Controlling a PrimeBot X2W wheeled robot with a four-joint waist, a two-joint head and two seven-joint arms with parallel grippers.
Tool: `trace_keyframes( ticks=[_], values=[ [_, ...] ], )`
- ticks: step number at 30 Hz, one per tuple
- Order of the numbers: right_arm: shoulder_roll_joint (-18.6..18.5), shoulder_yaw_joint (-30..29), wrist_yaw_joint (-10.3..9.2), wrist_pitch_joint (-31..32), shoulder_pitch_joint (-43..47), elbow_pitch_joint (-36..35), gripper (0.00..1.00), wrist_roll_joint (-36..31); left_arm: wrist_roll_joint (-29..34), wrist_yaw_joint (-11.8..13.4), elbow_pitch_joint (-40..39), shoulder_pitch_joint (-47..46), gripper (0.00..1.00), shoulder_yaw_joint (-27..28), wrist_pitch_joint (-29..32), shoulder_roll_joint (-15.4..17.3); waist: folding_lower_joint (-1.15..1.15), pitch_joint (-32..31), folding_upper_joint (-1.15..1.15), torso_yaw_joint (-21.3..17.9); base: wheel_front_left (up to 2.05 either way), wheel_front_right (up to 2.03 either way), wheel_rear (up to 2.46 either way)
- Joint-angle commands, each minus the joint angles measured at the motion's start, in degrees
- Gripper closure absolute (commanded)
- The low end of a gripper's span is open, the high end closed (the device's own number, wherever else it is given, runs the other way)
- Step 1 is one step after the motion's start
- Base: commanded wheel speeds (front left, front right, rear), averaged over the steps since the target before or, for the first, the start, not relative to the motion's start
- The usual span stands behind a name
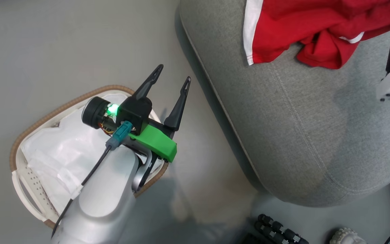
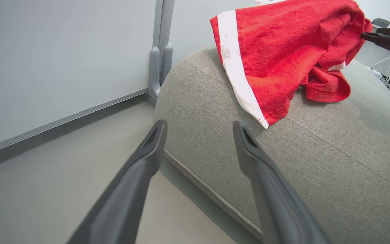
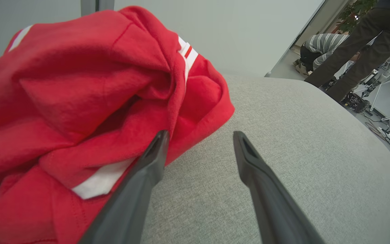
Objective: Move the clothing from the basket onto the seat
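You have one basket [image 1: 12, 152] at the far left, with a brown woven rim and a crumpled white liner [image 1: 56, 149] inside. It sits under and behind your left end effector [image 1: 175, 72].

That end effector is released: its two dark fingers are spread with nothing between them, and they point at the seat's near edge.

There is one seat [image 1: 300, 135], light grey fabric with a rounded edge and a seam. It lies ahead and to the right of the left fingertips.

The one piece of clothing [image 1: 317, 30] is on top of the seat, beyond those fingertips. It is bright red and bunched into folds, with a broad white band along one hem and thin white stripes showing in the creases.

Your right end effector [image 3: 201, 134] is also released, its fingers apart over bare grey upholstery. The red heap is just beside its left finger, and I cannot tell whether they touch.

Far off to the right of it are two people: one stands, with only the legs [image 3: 354, 57] in view, and one crouches in a striped top [image 3: 320, 42].
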Motion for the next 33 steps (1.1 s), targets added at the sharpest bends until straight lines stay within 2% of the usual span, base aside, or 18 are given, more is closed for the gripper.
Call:
trace_keyframes(
  ticks=[1,10,16,25,33],
  values=[
    [0.3,0.5,-0.08,0.0,1.7,-0.8,0.00,0.5,-0.4,-0.2,0.1,1.1,0.00,0.1,0.0,-0.2,0.00,-2.8,0.00,-1.0,0.00,0.00,0.00],
    [1.3,3.8,-0.08,0.0,8.4,-6.5,0.00,2.4,-0.6,-0.1,1.1,5.2,0.00,2.3,0.0,-1.5,0.00,-10.4,0.00,-1.0,0.00,0.00,0.00],
    [1.8,9.5,-0.08,0.0,12.0,-10.7,0.00,4.7,-0.1,0.9,1.5,8.7,0.00,6.2,0.0,-2.1,0.00,-15.0,0.00,0.4,0.00,0.00,0.00],
    [5.0,17.5,-0.08,0.0,16.0,-16.2,0.00,8.1,1.3,3.4,0.1,14.2,0.00,14.9,0.0,-2.4,0.00,-18.8,0.00,6.5,0.00,0.00,0.00],
    [7.7,20.9,-0.08,0.0,18.1,-15.4,0.00,8.8,3.9,4.8,-0.9,18.3,0.00,23.0,0.0,-2.4,0.00,-20.8,0.00,12.5,0.00,0.00,0.00]
  ],
)
